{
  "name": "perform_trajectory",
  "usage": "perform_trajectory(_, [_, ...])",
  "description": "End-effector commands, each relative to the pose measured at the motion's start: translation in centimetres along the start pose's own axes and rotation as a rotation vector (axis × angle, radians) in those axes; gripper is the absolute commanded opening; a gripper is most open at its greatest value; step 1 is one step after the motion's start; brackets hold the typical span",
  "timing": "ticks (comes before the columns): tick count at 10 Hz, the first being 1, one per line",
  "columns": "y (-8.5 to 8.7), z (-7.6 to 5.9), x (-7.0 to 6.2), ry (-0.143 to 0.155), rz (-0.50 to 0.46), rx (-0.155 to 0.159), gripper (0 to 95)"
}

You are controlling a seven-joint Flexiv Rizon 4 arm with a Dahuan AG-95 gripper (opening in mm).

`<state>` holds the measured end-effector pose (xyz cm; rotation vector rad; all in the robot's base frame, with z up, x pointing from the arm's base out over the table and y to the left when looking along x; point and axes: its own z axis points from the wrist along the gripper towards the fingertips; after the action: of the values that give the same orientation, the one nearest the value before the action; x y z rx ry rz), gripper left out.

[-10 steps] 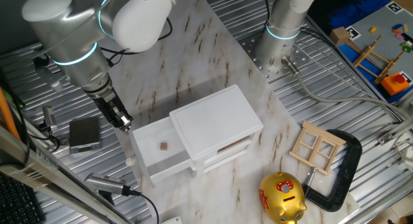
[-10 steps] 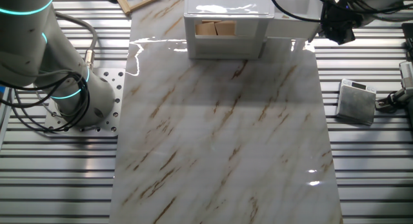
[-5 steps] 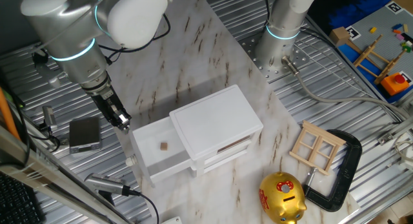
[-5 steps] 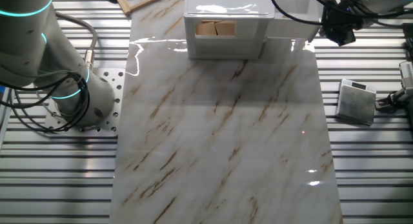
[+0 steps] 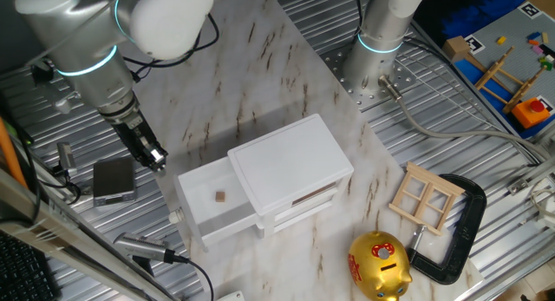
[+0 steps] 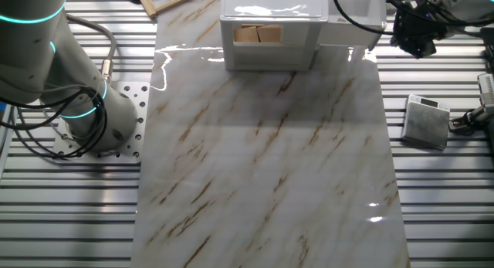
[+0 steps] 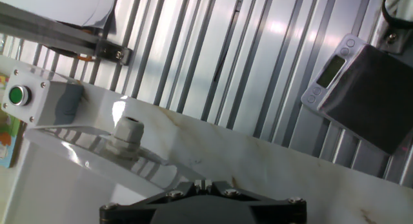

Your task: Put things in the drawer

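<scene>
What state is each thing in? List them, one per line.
top drawer: pulled open.
brown block: lying inside the open drawer.
lower drawer front: closed.
gripper: beside the drawer, holding nothing visible; its jaws are shut.
gold piggy bank: upright on the table.
wooden window frame: lying flat.
black clamp: lying flat next to the frame.

No legible words, brands or numbers anywhere. Black-and-white square marker tags (image 5: 531,8) at the far corner of one fixed view, patterns only. Display on the small scale (image 7: 332,71) just beside the hand too blurred to read.
</scene>
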<state>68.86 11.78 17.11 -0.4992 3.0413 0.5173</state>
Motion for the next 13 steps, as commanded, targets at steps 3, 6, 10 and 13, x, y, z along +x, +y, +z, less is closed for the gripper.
perform_trajectory(3, [0.7, 0.1, -1.7, -0.002, 0.032, 0.000, 0.0])
perform_trajectory(6, [1.2, 0.6, -1.9, -0.002, 0.052, 0.000, 0.0])
perform_trajectory(10, [1.8, 1.5, -2.0, 0.001, 0.064, 0.008, 0.0])
perform_trajectory(13, [2.2, 2.0, -2.0, 0.003, 0.071, 0.007, 0.0])
